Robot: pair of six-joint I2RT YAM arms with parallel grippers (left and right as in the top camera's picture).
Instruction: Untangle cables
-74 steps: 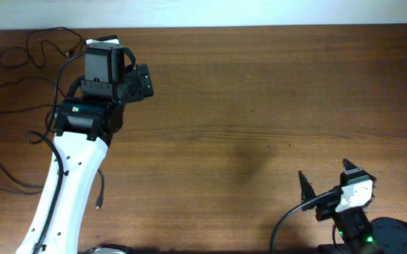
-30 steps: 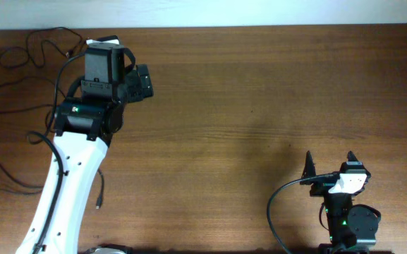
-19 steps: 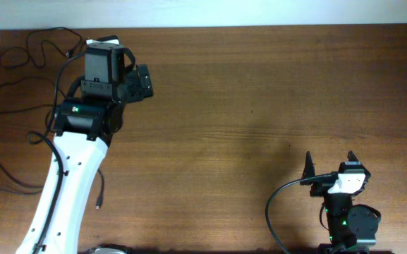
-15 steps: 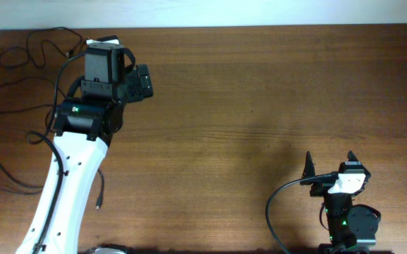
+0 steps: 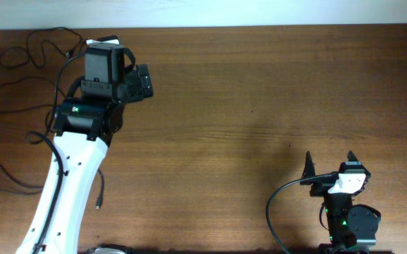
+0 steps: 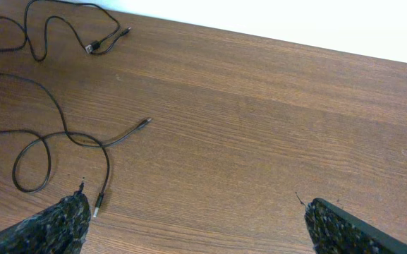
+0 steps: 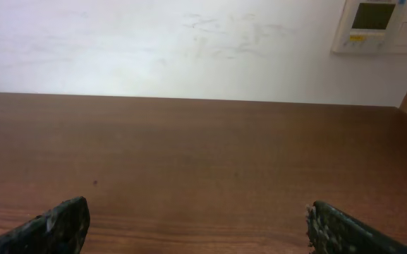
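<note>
- Brown wood grain covers the table [image 5: 245, 106], and a white wall [image 7: 154, 49] rises behind its far edge.
- Mounted on that wall, at the top right of the right wrist view, is a small white panel with a display [image 7: 378, 25].
- In the overhead view the cables [image 5: 27, 46] lie at the table's far left corner, to the left of the left arm [image 5: 69, 176]. They are spread out as loose thin black strands rather than bunched in a knot.
- One strand runs in a wavy line near the table's far edge and ends in a pair of plugs [image 6: 101, 44] lying close together.
- A second strand curves across the wood to a single metal-tipped plug [image 6: 145, 121] that points toward the middle of the table.
- A third strand forms a round loop [image 6: 30, 166], crosses the second, and drops to a plug [image 6: 97, 206] just beside the left fingertip [image 6: 55, 222].
- The left jaws stand wide apart and hold no strand. Table wood and one plug show between the two dark fingers at the bottom corners of the left wrist view.
- The right arm [image 5: 344, 212] sits at the near right of the table, well apart from the cables.
- The right jaws are also spread wide, with bare wood between the fingertips [image 7: 55, 224].
</note>
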